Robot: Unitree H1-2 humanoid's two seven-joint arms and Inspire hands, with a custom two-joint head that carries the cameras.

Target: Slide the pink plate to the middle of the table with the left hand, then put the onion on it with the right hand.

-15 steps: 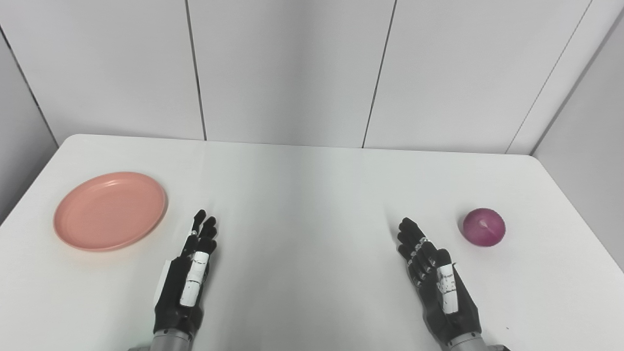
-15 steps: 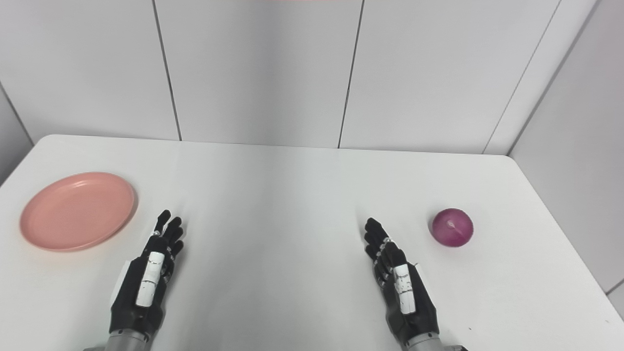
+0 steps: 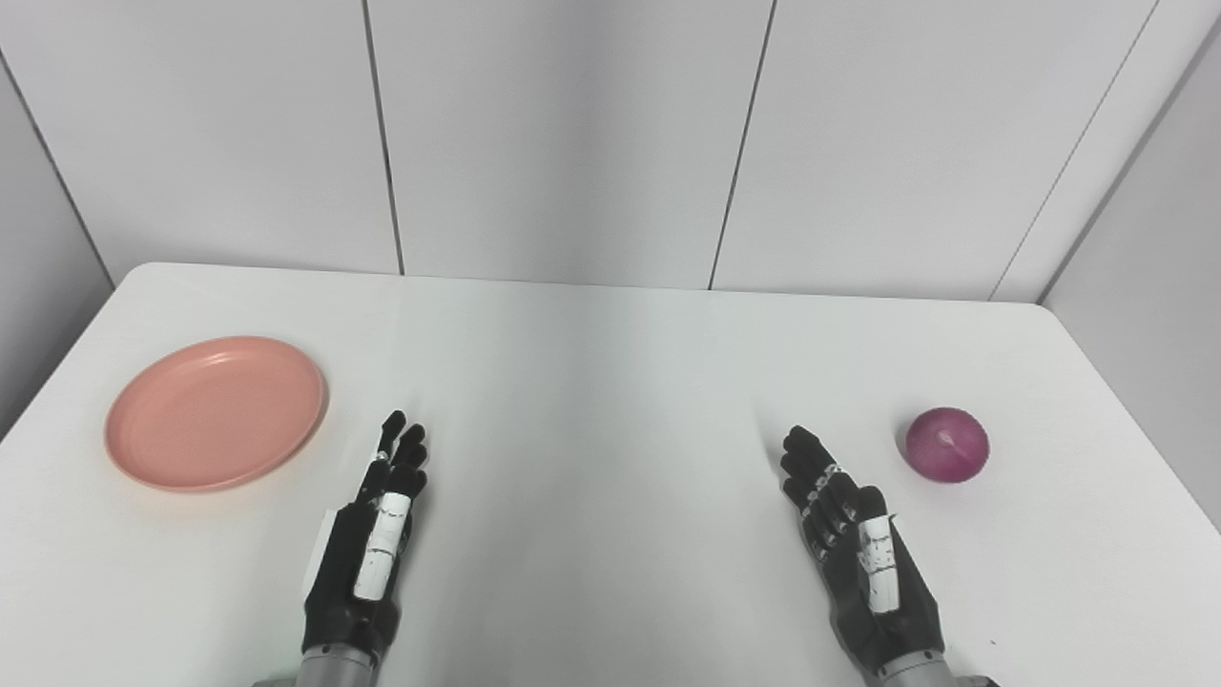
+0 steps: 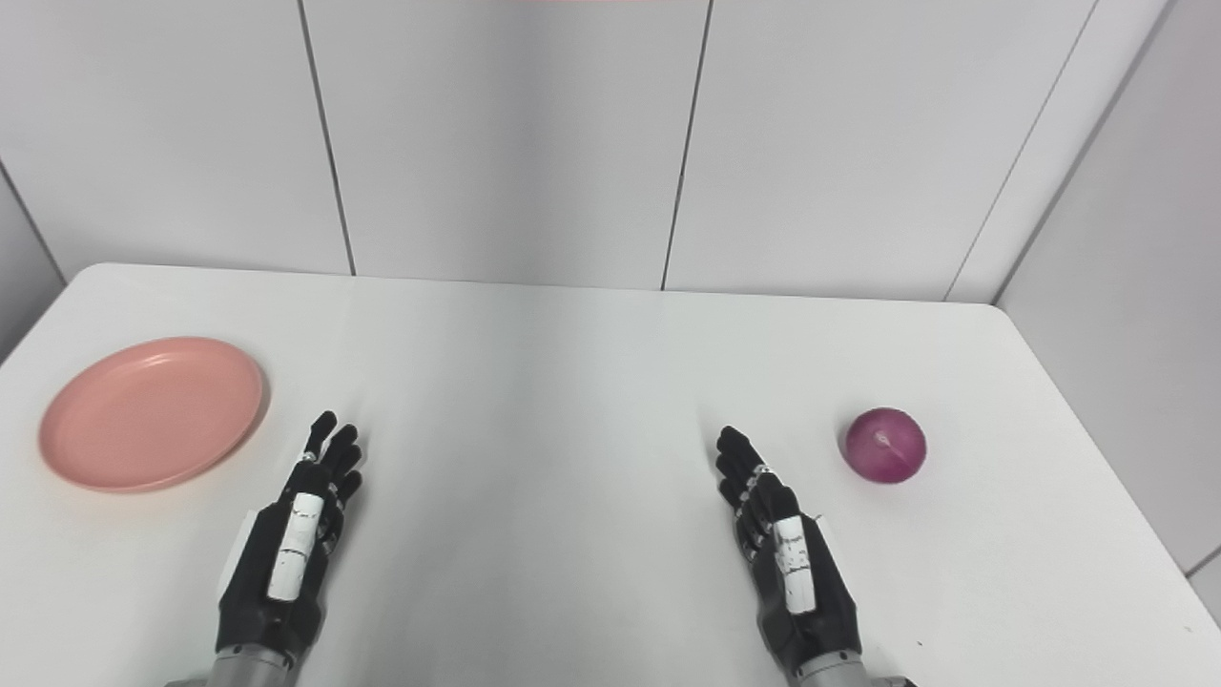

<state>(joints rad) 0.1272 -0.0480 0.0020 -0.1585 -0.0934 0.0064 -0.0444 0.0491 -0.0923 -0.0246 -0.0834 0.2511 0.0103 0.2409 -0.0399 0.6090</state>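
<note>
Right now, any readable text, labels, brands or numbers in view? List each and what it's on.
None readable.
pink plate: plain, no print.
onion: no sticker or label.
left hand and right hand: white patches with small dark marks, too small to tell whether they are text.
table and wall panels: blank.

Both forearms run off the bottom edge, so past the wrists nothing shows. The left hand (image 3: 367, 544) stands edge-on, palm turned away from the cameras; its fingers (image 3: 399, 448) overlap each other, so the gaps between them can't be read. Same for the right hand (image 3: 863, 563), its palm side out of sight. The table (image 3: 610, 382) is cut at the bottom edge, its near rim unseen, and in the right eye view its left corner slips off frame
</note>
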